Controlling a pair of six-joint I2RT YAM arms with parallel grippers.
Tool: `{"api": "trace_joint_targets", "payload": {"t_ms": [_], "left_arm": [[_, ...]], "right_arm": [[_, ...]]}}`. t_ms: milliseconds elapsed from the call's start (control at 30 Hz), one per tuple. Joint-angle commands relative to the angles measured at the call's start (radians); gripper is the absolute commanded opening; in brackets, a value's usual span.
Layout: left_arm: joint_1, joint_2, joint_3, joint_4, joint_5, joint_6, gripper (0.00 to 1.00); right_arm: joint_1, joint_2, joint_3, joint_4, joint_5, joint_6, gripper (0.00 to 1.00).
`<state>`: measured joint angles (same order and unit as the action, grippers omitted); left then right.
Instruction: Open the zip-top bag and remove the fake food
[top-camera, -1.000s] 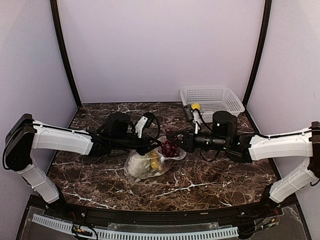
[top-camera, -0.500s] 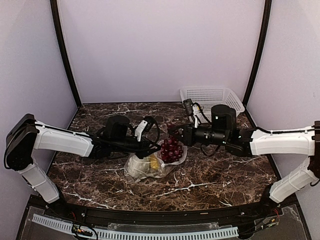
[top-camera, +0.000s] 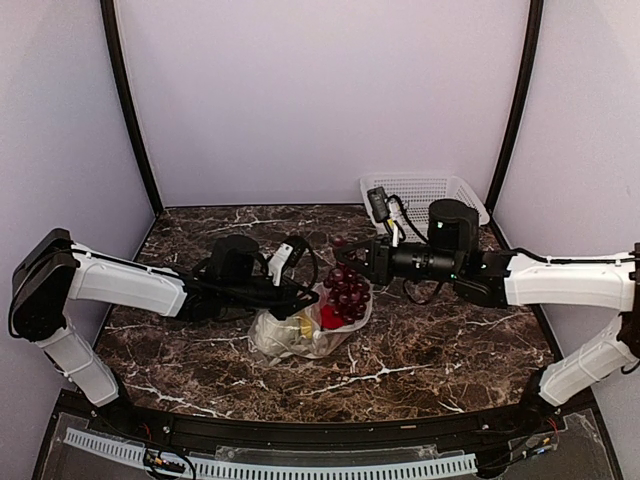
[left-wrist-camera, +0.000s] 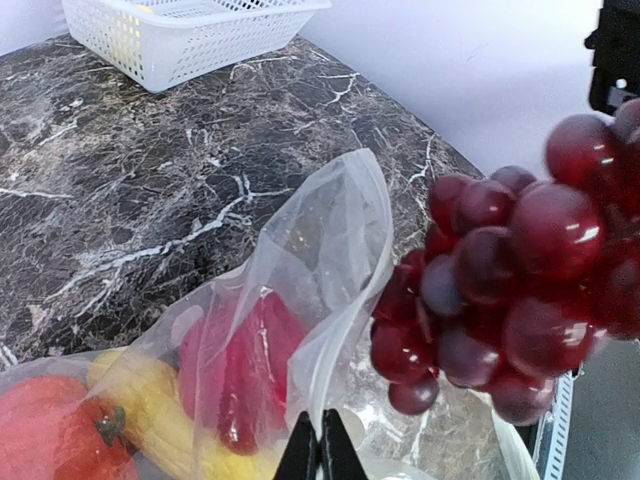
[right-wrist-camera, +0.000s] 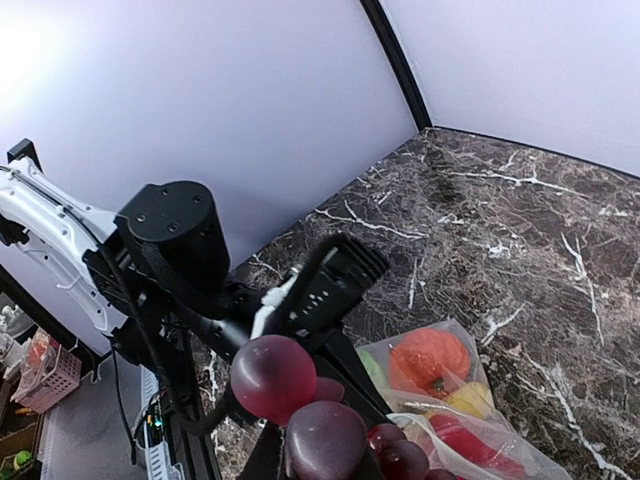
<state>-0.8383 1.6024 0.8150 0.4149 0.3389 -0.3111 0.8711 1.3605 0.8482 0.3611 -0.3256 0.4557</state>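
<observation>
Top camera high above near table (top-camera: 430, 350) edge, facing back wall (top-camera: 320, 100); wrist cameras close, seemingly facing each other, sharing grapes (left-wrist-camera: 500, 290).

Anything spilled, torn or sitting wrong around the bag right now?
Nothing stands out. The left pincer pinches the rim of the clear dotted plastic zip-top bag; the dark purple plastic grapes hang from the right pincer; nothing lies spilled.

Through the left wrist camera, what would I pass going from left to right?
Inside the zip-top bag: orange-red tomato → yellow piece → red piece; then the purple grapes.
</observation>
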Motion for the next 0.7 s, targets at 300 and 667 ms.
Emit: {"api": "trace_joint_targets", "payload": {"t_ms": [300,667], "left_arm": [[0.035,-0.034,0.036,-0.096,-0.165,-0.011,0.01],[0.044,-0.016,0.049,-0.092,-0.153,-0.019,0.01]], "right_arm": [[-0.099,-0.175,0.212,-0.182,0.083,-0.228,0.00],[-0.451,-0.007,0.340,-0.188,0.135,-0.315,0.00]]}}
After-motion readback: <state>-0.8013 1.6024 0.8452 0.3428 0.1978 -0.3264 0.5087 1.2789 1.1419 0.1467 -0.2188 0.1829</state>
